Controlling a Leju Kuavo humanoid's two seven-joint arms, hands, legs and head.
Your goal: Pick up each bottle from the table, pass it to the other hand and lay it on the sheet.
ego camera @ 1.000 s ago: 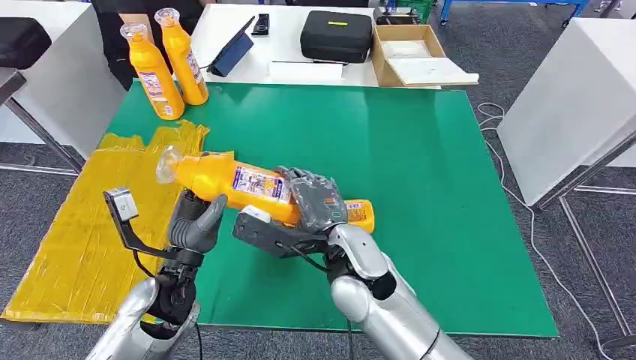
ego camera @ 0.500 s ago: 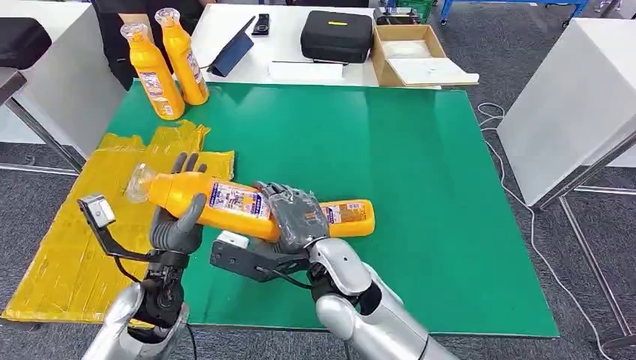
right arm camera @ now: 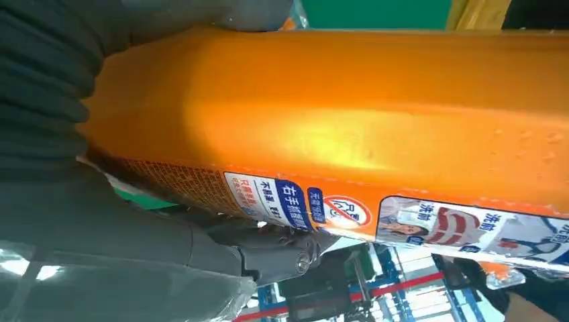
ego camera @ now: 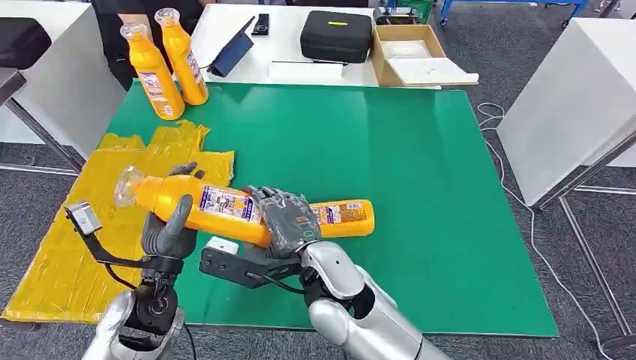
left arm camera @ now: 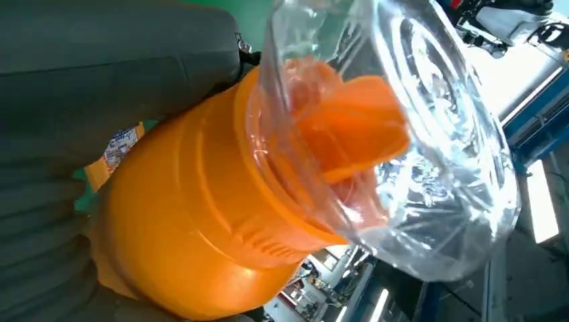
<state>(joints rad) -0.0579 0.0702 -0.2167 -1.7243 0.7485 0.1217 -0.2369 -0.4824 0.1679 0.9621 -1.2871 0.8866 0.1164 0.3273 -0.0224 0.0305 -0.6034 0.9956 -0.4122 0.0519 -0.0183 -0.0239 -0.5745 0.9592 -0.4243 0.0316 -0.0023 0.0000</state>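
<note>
Nearest to us, our right hand (ego camera: 289, 217) was wrapped around the base end of an orange bottle (ego camera: 225, 206), fingers closed beside its printed label, while our left hand (ego camera: 171, 225) cupped the shoulder end just below the clear cap (ego camera: 126, 187), thumb up against the near side and fingers behind it. Both hands gripped the bottle, which hung level in the air between them, its cap end over the edge of the yellow sheet (ego camera: 67, 247) just outside our left hand. We judged this to be the middle of the hand-over, with the laying down not yet done. The bottle looked to us like stiff moulded plastic with smooth glossy sides, likely slippery and fairly weighty if full; the broad flat body seemed the safe place to hold, and the thin clear cap a part to leave alone. Just beyond our right hand a second orange bottle (ego camera: 345, 216) lay on its side on the green table top (ego camera: 420, 172). Farther out past our left hand, two more bottles (ego camera: 166, 64) stood upright, close together at the table's far corner. Beyond them sat a white table (ego camera: 225, 22) with a black case (ego camera: 336, 34) and an open cardboard box (ego camera: 409, 56), on grey carpet (ego camera: 510, 37).
</note>
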